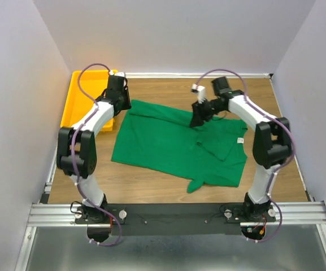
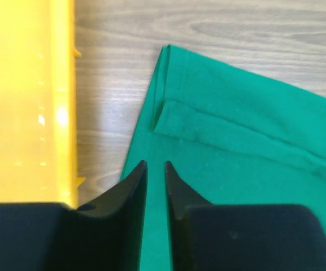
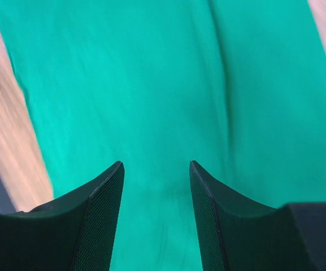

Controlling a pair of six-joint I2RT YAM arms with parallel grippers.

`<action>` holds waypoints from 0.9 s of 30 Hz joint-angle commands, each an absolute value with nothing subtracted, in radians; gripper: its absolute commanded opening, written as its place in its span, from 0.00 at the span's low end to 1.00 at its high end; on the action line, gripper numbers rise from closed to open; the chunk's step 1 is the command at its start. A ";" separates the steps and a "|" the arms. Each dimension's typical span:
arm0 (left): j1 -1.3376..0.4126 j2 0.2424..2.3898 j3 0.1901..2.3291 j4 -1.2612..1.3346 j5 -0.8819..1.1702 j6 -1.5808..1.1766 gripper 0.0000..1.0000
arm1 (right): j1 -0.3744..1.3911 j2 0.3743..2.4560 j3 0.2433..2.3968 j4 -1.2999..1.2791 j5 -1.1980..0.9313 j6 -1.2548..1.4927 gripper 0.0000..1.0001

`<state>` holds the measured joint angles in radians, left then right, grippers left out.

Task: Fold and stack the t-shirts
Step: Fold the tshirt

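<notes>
Green fabric, top view: I am seeing the t-shirt [image 1: 174, 147] lying spread on the wooden table [image 1: 146, 183] between the two arms. It is mostly flat, with its far-left edge turned over and a loose flap trailing toward the near side.
Neck label, top view: I am reading a small white label [image 1: 242, 140] at the right end, so the collar is lying toward the right arm.
Left gripper, top view: I am moving the left gripper [image 1: 123, 104] away from the shirt's far-left corner, just beside the yellow tray [image 1: 72, 104]. Its jaws are not readable from here.
Right gripper, top view: I am pointing the right gripper [image 1: 197, 119] down at the far edge near the shirt's middle.
Left wrist view, claw: the left gripper [image 2: 155, 164] is showing its fingers a narrow slit apart, with nothing between them.
Left wrist view, cloth: the t-shirt [image 2: 236, 169] is running ahead of the fingers, its hemmed fold lying on the table [image 2: 208, 34]. The tray [image 2: 21, 101] is sitting apart from the cloth.
Right wrist view, claw: the right gripper [image 3: 156, 164] is standing well apart and empty above the t-shirt [image 3: 151, 73].
Right wrist view, contact: I cannot tell whether the tips are touching the fabric.
Placement reason: I am judging that the right claw alone is going on to the far edge, while the left claw is opening and moving away towards the tray.
</notes>
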<state>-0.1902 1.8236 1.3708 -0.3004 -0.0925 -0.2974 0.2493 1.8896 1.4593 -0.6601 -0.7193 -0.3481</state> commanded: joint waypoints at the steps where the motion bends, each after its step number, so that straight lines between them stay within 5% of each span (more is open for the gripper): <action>1: -0.181 1.614 1.298 -0.160 -0.133 -0.299 0.53 | 0.391 2.076 1.720 -0.712 -0.642 -0.385 0.58; 3: -0.173 1.528 1.247 -0.124 -0.150 -0.308 0.69 | 0.415 2.178 1.861 -0.712 -0.617 -0.341 0.62; 5: -0.146 1.404 1.172 -0.086 -0.132 -0.322 0.74 | 0.434 2.279 2.069 -0.712 -0.604 -0.240 0.66; 9: -0.098 1.251 1.092 -0.135 -0.080 -0.339 0.74 | 0.476 2.416 2.160 -0.670 -0.509 -0.189 0.75; 27: -0.071 1.118 0.948 -0.201 -0.061 -0.394 0.74 | 0.509 2.493 2.161 -0.634 -0.623 -0.167 0.68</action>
<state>-0.0795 1.1221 0.9482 -0.2012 -0.0879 -0.3828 0.4828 2.5000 2.1971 -0.6445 -0.5732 -0.1684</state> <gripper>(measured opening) 0.740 0.688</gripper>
